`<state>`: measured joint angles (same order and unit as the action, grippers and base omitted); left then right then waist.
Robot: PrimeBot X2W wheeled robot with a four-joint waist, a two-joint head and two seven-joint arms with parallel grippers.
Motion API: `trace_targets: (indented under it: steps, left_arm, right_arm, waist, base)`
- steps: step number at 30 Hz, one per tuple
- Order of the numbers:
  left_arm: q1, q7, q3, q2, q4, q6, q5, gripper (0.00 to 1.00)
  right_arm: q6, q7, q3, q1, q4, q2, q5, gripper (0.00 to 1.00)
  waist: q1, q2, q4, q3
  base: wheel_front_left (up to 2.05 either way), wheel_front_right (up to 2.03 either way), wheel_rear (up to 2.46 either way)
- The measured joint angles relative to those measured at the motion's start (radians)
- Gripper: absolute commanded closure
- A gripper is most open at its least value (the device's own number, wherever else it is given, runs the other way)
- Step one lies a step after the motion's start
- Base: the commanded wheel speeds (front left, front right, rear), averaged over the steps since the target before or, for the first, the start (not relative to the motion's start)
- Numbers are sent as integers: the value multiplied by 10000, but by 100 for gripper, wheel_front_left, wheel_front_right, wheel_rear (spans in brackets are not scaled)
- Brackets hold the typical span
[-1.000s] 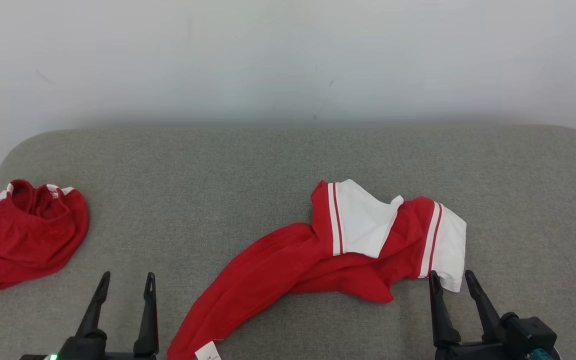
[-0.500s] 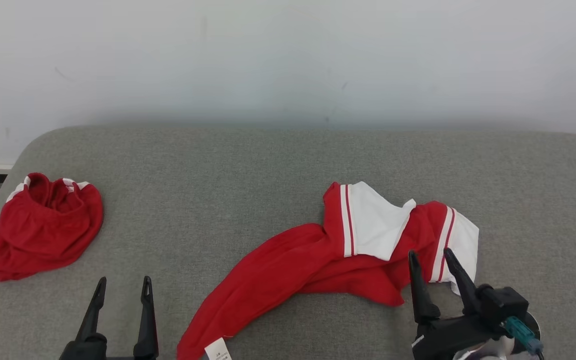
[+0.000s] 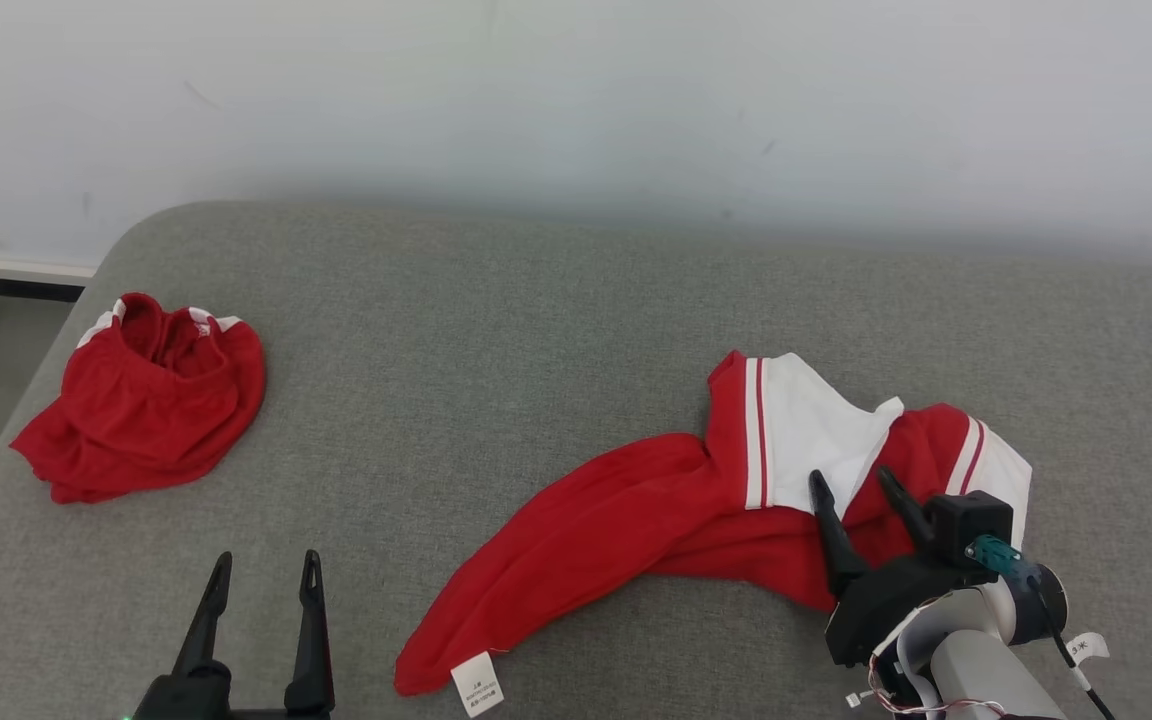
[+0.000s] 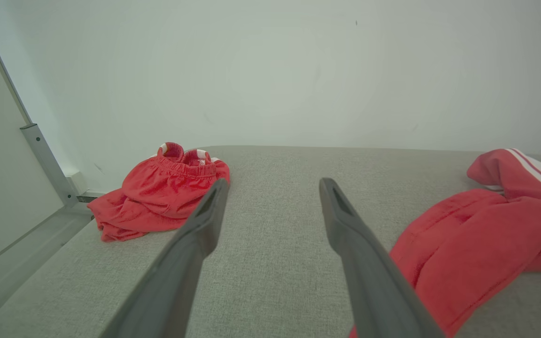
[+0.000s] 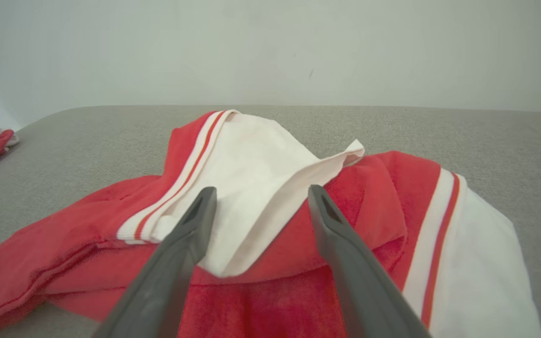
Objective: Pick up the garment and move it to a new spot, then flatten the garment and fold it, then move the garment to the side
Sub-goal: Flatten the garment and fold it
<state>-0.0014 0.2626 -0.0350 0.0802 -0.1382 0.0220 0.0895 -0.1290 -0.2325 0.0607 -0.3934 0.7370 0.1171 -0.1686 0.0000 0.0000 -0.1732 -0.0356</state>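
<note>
- Two pieces of clothing lie on the grey padded surface (image 3: 496,330): the red-and-white garment (image 3: 636,510) I'm working on, and one crumpled red piece (image 3: 151,400) far off at my left edge, well apart from it.
- Two grippers, two dark fingers each.
- On the garment I count two white panels, each edged with a red-and-white stripe, and one small white label (image 3: 476,685) at its near end.
- The garment sits right of centre, toward my side of the surface.
- Its long axis runs on a diagonal: the narrow all-red end points toward me and to my left, and the wider white-panelled end lies farther away, to my right.
- It isn't flat: one white flap is folded over the red cloth, with bunching in the middle.
- My right gripper (image 3: 850,473) is over the white-panelled end, fingers spread apart with nothing between them; its wrist view has them either side of the white flap's lower edge.
- I can't tell whether the tips touch the cloth.
- My left gripper (image 3: 267,556) hangs low at my left, fingers wide apart and empty, over bare grey between the two pieces.
</note>
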Motion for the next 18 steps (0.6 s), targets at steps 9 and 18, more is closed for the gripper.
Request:
trace_targets:
  steps: [9, 18]
  left_arm:
    - [-53, 0, 100, -96, -153, 59, -15, 0]
    - [85, 0, 199, -148, -341, 219, -29, 0]
  right_arm:
    - [0, -115, 209, -685, 1563, 6, -257, 100]
    - [-2, -313, 8, -298, -151, 94, -696, 100]
  waist:
    - [0, 0, -188, -116]
    - [0, 0, 292, 135]
  base:
    - [0, 0, 0]
    - [0, 0, 0]
